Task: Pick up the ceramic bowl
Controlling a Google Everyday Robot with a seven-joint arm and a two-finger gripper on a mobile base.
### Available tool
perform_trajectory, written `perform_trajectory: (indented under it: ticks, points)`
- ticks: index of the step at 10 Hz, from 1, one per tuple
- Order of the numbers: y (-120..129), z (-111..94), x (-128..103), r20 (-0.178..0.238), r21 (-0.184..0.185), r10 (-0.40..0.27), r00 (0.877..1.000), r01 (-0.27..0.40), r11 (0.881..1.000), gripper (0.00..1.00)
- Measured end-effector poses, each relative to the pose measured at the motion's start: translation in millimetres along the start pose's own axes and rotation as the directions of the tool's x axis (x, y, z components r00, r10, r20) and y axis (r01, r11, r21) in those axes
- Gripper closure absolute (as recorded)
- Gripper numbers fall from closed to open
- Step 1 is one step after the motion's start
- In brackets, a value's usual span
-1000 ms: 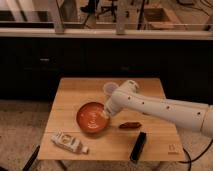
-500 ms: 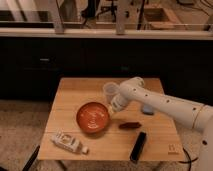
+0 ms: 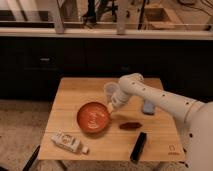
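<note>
The ceramic bowl (image 3: 93, 118) is a round, shallow, glossy orange-red bowl with pale glints inside, standing upright in the middle of the wooden table (image 3: 75, 95). My gripper (image 3: 111, 106) hangs at the end of the white arm, just off the bowl's right rim and slightly above it. It sits in front of a small translucent whitish cup (image 3: 109, 90) that stands behind the bowl to the right. The bowl rests on the table and nothing holds it.
A white packet (image 3: 66, 141) lies at the table's front left. A dark red-brown item (image 3: 131, 125) lies right of the bowl. A black bar-shaped object (image 3: 138, 146) lies at the front right. A blue object (image 3: 148, 106) lies behind the arm. A dark counter stands behind the table.
The arm has swung back and to the right; the gripper has moved from over the bowl's right side to just off its right rim, nearer the cup. The bowl has not moved.
</note>
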Motion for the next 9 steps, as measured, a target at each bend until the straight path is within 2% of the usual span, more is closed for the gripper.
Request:
perform_trajectory:
  ticks: [1,4,5,7,9]
  points:
    - [0,-1,-1,0.003,-0.002,0.039,0.999,-0.039,0.999,0.2]
    - [-1,-2,-4,0.021,-0.01,0.094,0.995,-0.094,0.996,0.2]
    - [-1,-1,-6,0.042,-0.015,0.111,0.993,-0.111,0.994,0.2]
    - [-3,3,-5,0.041,-0.012,0.099,0.994,-0.098,0.995,0.2]
    - [-3,19,-8,0.055,-0.002,0.091,0.994,-0.091,0.996,0.21]
